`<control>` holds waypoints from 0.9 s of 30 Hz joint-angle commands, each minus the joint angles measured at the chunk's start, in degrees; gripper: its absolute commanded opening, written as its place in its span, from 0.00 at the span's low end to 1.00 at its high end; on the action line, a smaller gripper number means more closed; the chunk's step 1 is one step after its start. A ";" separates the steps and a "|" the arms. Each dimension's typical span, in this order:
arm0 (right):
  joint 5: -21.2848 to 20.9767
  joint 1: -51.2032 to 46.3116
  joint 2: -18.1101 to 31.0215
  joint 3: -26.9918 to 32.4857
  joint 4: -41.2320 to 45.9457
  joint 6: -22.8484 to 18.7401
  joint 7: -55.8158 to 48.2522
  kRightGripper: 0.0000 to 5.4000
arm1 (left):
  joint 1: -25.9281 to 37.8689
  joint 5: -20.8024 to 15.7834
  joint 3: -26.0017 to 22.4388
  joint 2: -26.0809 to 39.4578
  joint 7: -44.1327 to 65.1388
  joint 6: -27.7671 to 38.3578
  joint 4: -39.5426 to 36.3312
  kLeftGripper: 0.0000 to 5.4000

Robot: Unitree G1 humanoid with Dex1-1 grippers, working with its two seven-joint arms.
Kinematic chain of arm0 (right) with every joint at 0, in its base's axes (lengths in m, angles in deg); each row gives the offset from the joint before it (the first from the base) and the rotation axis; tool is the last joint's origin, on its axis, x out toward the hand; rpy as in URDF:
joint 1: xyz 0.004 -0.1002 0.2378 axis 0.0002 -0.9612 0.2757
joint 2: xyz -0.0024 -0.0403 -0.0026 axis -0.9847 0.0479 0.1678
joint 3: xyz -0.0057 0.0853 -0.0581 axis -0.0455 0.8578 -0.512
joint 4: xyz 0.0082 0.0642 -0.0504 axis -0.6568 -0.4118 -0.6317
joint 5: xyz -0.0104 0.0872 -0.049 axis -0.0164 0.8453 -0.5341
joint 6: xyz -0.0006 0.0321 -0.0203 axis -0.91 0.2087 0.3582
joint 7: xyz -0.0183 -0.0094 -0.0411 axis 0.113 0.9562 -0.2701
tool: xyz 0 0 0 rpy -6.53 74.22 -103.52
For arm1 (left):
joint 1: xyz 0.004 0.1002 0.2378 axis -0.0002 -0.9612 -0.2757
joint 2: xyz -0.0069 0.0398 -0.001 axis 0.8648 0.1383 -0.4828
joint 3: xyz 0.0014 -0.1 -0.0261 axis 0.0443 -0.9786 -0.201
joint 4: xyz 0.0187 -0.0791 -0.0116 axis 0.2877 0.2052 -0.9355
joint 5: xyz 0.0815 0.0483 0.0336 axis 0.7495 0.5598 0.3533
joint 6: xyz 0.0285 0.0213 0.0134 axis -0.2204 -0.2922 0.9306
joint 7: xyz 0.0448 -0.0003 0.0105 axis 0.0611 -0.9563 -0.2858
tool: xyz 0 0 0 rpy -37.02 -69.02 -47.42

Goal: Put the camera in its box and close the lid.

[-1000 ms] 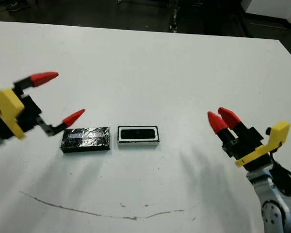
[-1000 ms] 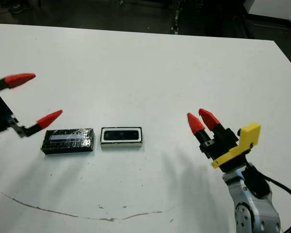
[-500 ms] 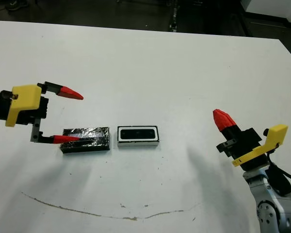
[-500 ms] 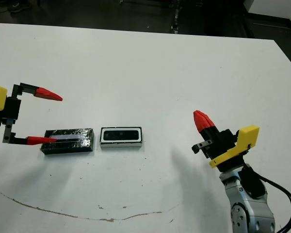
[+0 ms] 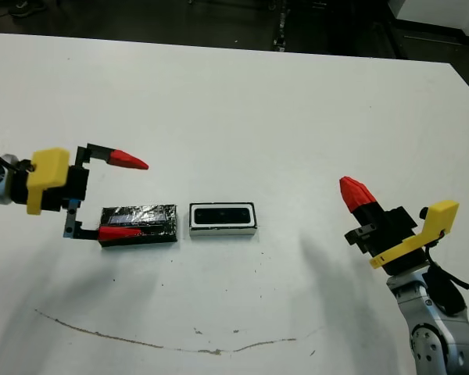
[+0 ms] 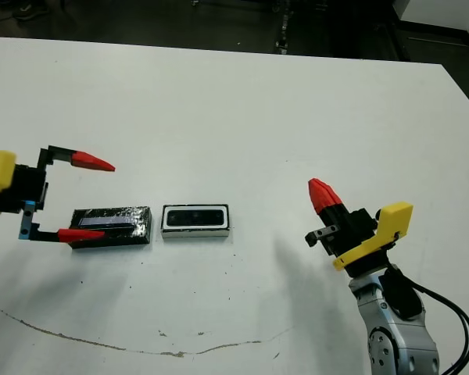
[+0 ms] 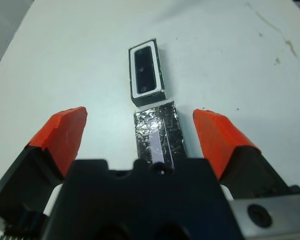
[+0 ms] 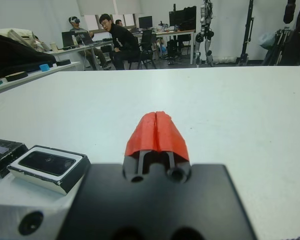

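Camera (image 5: 222, 214) sits in box (image 5: 223, 229); lid (image 5: 139, 224) beside box, unplaced. Left tool (image 5: 123, 195) spread around lid; right tool (image 5: 357, 194) pressed together.

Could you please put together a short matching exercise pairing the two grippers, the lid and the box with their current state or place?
Things:
1. left gripper
2. right gripper
3. lid
4. box

States:
A. fingers pressed together, away from the objects
B. lies uncovered with the camera inside
C. fingers spread wide on either side of the lid
D. crinkly black slab lying flat on the table, beside the box

Pairs: 1-C, 2-A, 3-D, 4-B
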 commanded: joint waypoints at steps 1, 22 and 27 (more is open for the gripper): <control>0.56 -0.65 0.94 0.34 -0.07 -0.59 0.00 0.00 | 0.20 1.01 1.70 -0.51 0.69 -1.28 2.09 1.00; 1.50 -0.64 1.75 -0.14 0.94 -2.01 1.16 0.00 | 3.75 10.16 8.03 3.44 -0.69 -16.87 -6.52 1.00; 1.45 -0.76 2.08 -0.32 1.35 -2.56 1.37 0.00 | 3.37 9.25 7.25 2.08 -0.58 -13.89 -4.01 1.00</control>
